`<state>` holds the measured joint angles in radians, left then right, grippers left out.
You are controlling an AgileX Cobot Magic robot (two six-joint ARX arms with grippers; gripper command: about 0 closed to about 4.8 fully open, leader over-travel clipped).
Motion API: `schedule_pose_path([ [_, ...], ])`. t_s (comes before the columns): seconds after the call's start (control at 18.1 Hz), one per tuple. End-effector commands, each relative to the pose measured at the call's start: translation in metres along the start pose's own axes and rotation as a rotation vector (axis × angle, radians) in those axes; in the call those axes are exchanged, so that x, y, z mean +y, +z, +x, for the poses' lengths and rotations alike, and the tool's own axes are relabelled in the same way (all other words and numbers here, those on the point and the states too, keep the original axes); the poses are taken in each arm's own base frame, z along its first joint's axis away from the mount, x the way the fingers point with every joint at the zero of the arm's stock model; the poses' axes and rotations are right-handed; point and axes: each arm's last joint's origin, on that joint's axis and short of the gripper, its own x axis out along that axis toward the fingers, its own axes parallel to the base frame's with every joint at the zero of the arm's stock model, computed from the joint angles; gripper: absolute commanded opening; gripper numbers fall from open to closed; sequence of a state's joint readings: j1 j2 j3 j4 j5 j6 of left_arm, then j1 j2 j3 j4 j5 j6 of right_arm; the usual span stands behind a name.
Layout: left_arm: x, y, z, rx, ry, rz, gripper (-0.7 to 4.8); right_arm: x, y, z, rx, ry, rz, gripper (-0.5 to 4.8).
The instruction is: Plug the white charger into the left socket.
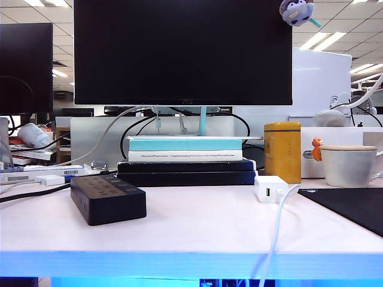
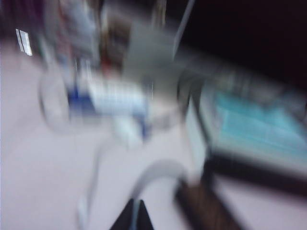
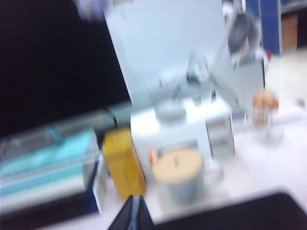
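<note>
- Right of center on the desk sits the charger (image 1: pixel 270 188), small white block, port facing us, cable trailing off the near edge.
- Strip (image 1: pixel 108 198) lies left, socket (image 1: pixel 90 188) empty.
- Left gripper (image 2: pixel 134 218) and right gripper (image 3: pixel 134 215): tips pinched together, holding nothing.

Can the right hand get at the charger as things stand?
Probably yes. The charger stands clear on the table, cable trailing forward, tin behind it. The right hand is shut and must open first.
</note>
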<state>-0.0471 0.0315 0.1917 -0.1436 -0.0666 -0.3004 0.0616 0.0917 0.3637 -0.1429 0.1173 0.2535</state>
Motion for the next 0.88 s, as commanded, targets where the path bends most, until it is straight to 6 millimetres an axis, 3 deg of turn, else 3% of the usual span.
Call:
schedule_pose_path([
  [0.06, -0.01, 0.038, 0.003, -0.09, 0.024, 0.091, -0.05, 0.01, 0.03, 0.015, 0.021, 0.012, -0.017, -0.02],
  [0.28, -0.029, 0.089, 0.026, -0.184, -0.029, 0.212, -0.05, 0.031, 0.075, 0.057, 0.098, 0.12, -0.022, -0.01],
  [0.44, -0.046, 0.118, 0.055, -0.1, -0.189, 0.416, -0.06, 0.047, 0.103, 0.097, 0.148, 0.235, -0.017, -0.01],
  [0.61, -0.061, 0.138, 0.085, 0.043, -0.408, 0.5, -0.06, 0.063, 0.125, 0.143, 0.217, 0.377, 0.002, -0.01],
  [0.77, -0.068, 0.143, 0.098, 0.161, -0.576, 0.464, -0.05, 0.079, 0.127, 0.182, 0.307, 0.573, 0.215, -0.01],
  [0.83, -0.07, 0.143, 0.097, 0.162, -0.66, 0.455, -0.05, 0.081, 0.11, 0.207, 0.367, 0.606, 0.328, -0.01],
  [0.88, -0.07, 0.143, 0.097, 0.162, -0.66, 0.455, -0.05, 0.084, 0.092, 0.217, 0.445, 0.584, 0.341, -0.02],
])
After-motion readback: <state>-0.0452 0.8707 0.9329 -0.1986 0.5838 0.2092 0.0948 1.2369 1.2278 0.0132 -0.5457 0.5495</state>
